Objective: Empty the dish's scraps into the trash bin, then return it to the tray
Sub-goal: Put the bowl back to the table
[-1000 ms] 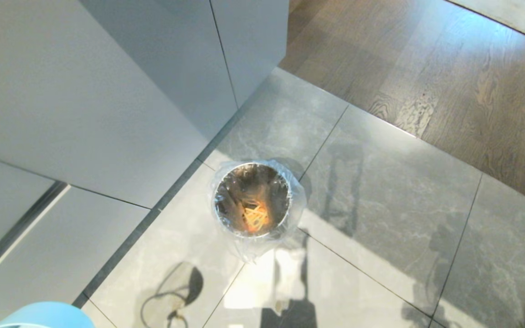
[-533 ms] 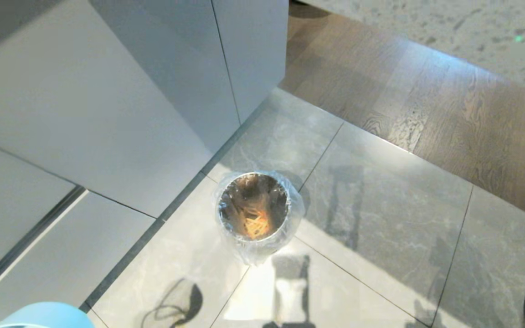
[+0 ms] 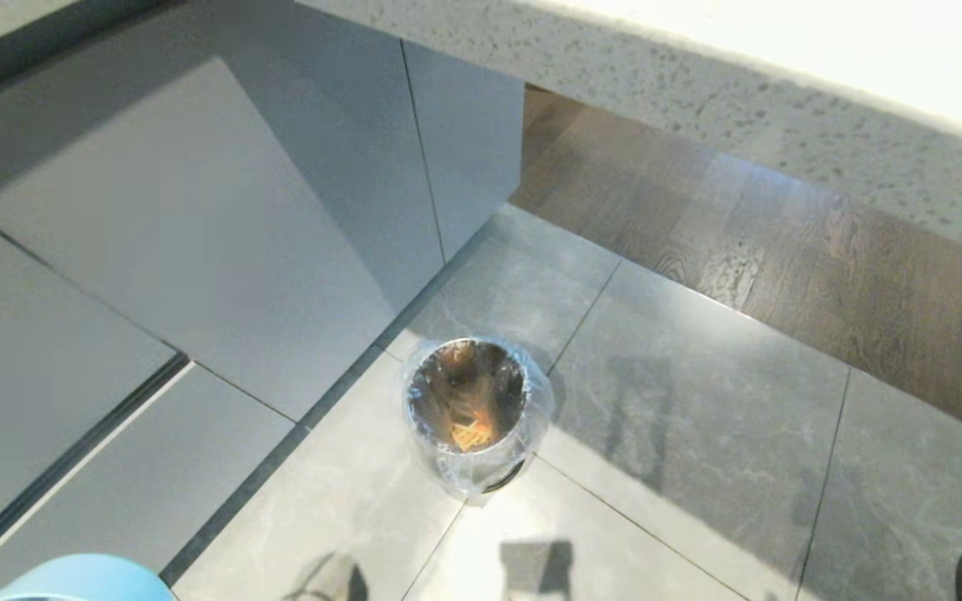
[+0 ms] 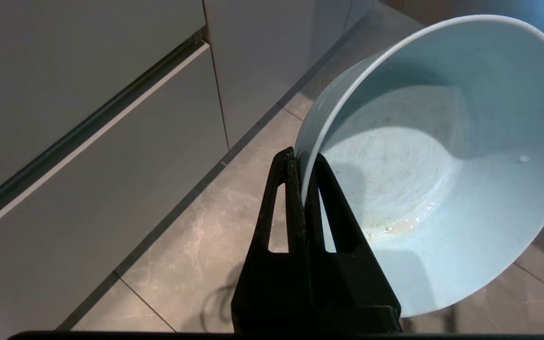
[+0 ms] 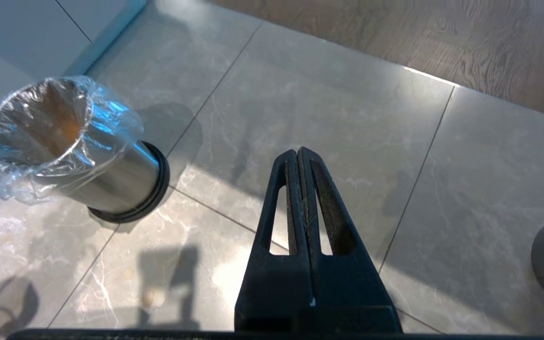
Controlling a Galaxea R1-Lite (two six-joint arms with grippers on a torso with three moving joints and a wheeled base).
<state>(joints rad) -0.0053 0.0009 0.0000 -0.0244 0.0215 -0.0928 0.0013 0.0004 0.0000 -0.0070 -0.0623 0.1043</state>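
I am viewing the counter [image 3: 782,92] edge above the tiled floor [image 3: 698,401], then the trash bin [image 3: 468,405] holding orange and yellow scraps [image 3: 468,434]. My left gripper [image 4: 302,163] is clamping the emptied dish [image 4: 442,156] by its rim; the right gripper [image 5: 300,156] is hanging pressed together, empty. I am judging that the dish should stay level while carried toward the unseen tray.

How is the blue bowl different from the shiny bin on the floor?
The dish is pale blue and smooth; the trash bin is shiny metal with a crinkly plastic bag over its rim. The dish is held tipped on its side by the left gripper, pinched at the rim; the trash bin stands upright on the tiles. The dish is empty; the trash bin holds orange scraps. Both are round and open-topped.
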